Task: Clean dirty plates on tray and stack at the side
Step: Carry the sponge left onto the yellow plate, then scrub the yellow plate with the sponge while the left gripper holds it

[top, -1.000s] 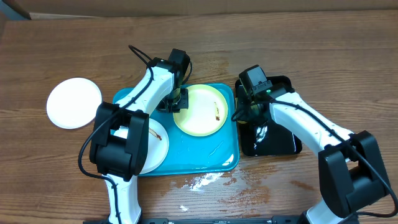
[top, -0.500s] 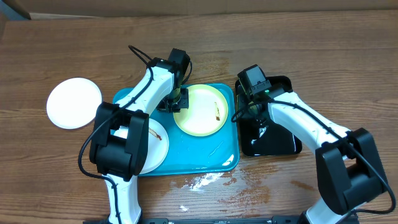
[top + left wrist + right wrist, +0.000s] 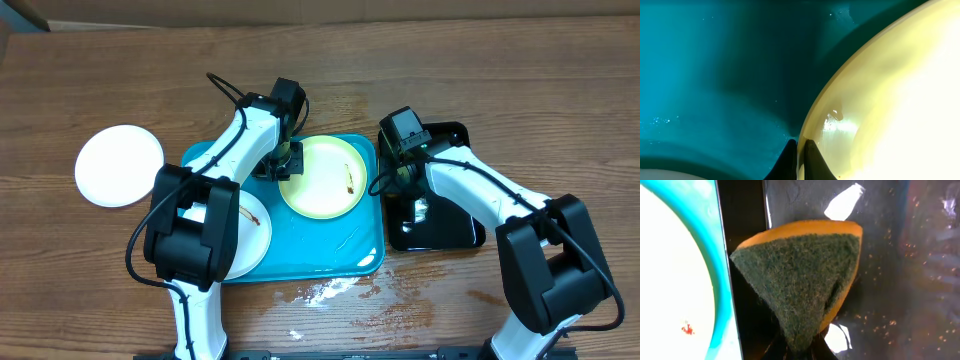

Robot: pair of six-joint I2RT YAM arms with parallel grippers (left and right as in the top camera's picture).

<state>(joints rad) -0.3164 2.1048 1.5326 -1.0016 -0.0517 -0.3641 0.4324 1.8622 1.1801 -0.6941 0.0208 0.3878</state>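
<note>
The yellow-green plate (image 3: 322,178) lies in the far right part of the turquoise tray (image 3: 330,252), with a thin brown smear (image 3: 349,178) on its right half. The left tool (image 3: 801,159) is clamped on this plate's left rim. In the left wrist view its two dark fingers (image 3: 789,162) pinch the pale edge from either side, just above the tray floor.

A white plate (image 3: 250,238) sits in the tray's near left corner (the left arm covers much of it) and carries a brown mark near its far edge. A second white plate (image 3: 119,165) rests on the wooden surface (image 3: 520,70), well apart from the tray on the left, and looks clean.

Just right of the turquoise tray stands a glossy black tray (image 3: 445,228). The right tool (image 3: 800,352) hangs over it, closed on a sponge (image 3: 800,280). The sponge is orange with a dark green scouring face and is bent into a wedge that widens away from the tool. In the right wrist view it sits over the black tray beside the turquoise rim; I cannot tell whether it touches.

A pale wet patch (image 3: 325,290) lies on the surface just beside the tray's near edge.
</note>
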